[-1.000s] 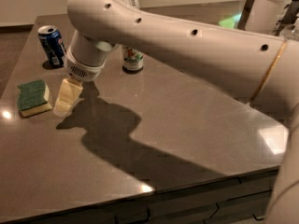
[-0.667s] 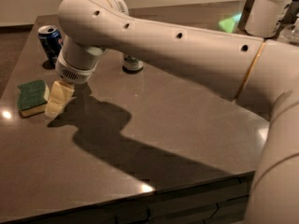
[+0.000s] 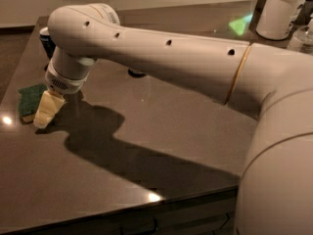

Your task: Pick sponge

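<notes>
The sponge, dark green on top with a pale yellow base, lies flat near the left edge of the dark table. My gripper is cream-yellow and hangs down from the white wrist. It is low over the table at the sponge's right side, covering its right edge. I cannot tell whether it touches the sponge. My big white arm reaches across the table from the right.
A blue can stands behind the wrist, mostly hidden by the arm. The base of another can shows under the arm. A white container stands at the back right. The table's front edge runs along the bottom.
The arm has swung left and lowered. The gripper has gone from beside the sponge to right against its right side, and the arm now hides most of both cans.
</notes>
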You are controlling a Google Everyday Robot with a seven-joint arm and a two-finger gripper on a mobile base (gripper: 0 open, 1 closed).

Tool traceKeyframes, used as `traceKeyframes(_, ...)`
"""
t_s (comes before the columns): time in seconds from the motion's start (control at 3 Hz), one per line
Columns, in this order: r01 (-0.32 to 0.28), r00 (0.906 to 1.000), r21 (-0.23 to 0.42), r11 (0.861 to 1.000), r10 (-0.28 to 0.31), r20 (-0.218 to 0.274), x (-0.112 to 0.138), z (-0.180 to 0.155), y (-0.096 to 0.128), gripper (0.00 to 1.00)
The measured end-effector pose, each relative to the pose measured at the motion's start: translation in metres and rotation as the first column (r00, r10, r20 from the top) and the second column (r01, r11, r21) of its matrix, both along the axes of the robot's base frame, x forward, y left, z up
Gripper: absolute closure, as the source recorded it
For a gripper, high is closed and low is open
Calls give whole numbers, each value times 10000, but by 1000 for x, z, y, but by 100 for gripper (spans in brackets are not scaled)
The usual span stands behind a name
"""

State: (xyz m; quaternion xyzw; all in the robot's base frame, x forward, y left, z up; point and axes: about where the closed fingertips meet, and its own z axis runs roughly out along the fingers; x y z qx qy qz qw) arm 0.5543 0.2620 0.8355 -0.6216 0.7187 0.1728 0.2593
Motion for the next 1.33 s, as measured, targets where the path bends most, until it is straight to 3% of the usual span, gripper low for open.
traceKeyframes(0.33, -119, 9999, 171, 9998, 119, -28, -4, -1, 14, 0)
traceKeyframes(1.33, -37, 9999, 355, 9994, 41, -117, -12, 4, 27, 65)
